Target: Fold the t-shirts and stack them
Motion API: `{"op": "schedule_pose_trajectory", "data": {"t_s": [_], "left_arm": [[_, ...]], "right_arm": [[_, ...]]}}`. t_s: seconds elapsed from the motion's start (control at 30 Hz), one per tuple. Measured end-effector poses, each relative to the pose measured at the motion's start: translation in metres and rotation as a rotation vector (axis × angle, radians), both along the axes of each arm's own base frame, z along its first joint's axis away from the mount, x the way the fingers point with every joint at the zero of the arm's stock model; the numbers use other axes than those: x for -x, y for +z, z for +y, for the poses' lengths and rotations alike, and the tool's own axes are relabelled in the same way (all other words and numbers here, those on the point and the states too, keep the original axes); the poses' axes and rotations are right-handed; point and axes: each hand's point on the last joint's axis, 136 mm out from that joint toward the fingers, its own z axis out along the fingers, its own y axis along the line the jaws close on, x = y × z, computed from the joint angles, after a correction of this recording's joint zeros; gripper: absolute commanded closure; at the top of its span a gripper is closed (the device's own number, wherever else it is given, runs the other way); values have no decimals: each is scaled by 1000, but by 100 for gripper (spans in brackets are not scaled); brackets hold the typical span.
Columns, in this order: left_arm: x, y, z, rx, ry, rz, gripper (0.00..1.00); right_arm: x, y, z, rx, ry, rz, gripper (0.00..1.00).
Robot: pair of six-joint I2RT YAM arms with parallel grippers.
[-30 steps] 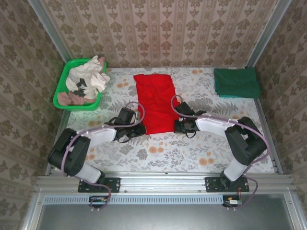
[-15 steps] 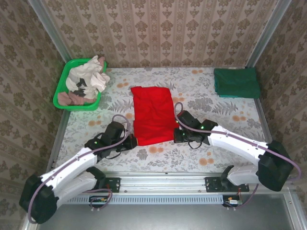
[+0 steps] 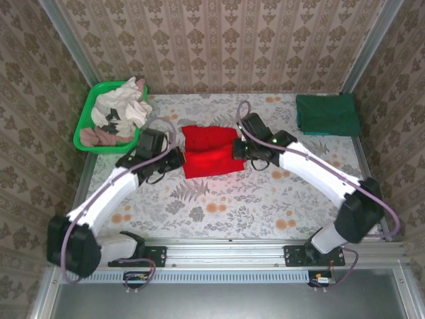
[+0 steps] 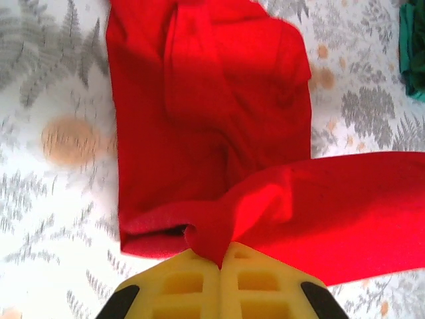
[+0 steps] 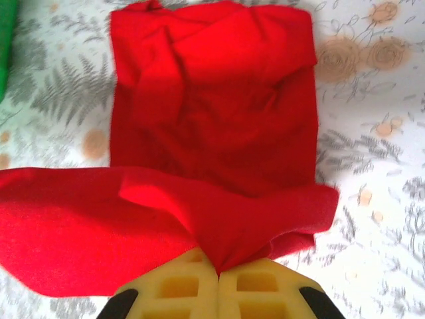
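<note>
Top external: the red shirt [image 3: 209, 151] lies on the table [image 3: 265, 196], slightly toward the far side, between the two grippers. It is plain red, wrinkled, with its near edge raised and drawn over the flat far half. The left gripper [image 3: 178, 159] is clamped on the shirt's left corner; in the left wrist view the yellow pads [image 4: 179, 282] pinch bunched cloth. The right gripper [image 3: 238, 149] is clamped the same way on the right corner. The green shirt [image 3: 327, 114] sits folded in the far right corner, well apart.
</note>
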Motion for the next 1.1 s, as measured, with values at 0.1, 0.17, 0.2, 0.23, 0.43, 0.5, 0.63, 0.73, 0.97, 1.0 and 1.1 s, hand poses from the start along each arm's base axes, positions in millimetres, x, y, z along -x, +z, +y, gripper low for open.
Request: {"op": "schedule_pose_trajectory", "data": {"t_s": [0.1,0.17,0.2,0.23,0.43,0.5,0.63,0.73,0.97,1.0,1.1], "left_arm": [[-39,5,0,13,-6,-4,100],[-67,6,0,29,-13,-3,100],[-78,3,0,36,-14,0,100],[-91,-1,0,43,-18,7,100],[-139,-48,1,67,-25,104,100],[-149,-61,0,79,-28,136,100],[-167,-65,-6,99,-40,149,100],[-187,-53,-11,108,-50,128,84],[-233,-58,-1,119,-35,96,63],[-233,-68,4,116,-25,118,63],[-229,-87,14,99,-6,165,60]], "right_arm": [[-36,-13,-2,2,-20,23,100],[-58,-19,-2,-10,-28,33,100],[-67,-21,-1,-17,-30,36,100],[-78,-23,-1,-26,-33,41,100],[-125,-46,-2,-71,-53,71,100],[-134,-56,-3,-82,-54,94,100],[-144,-72,-6,-93,-61,128,100],[-159,-75,-8,-105,-69,126,100],[-202,-102,-10,-136,-92,115,73],[-204,-112,-13,-131,-99,129,63],[-201,-134,-23,-102,-117,178,37]]}}
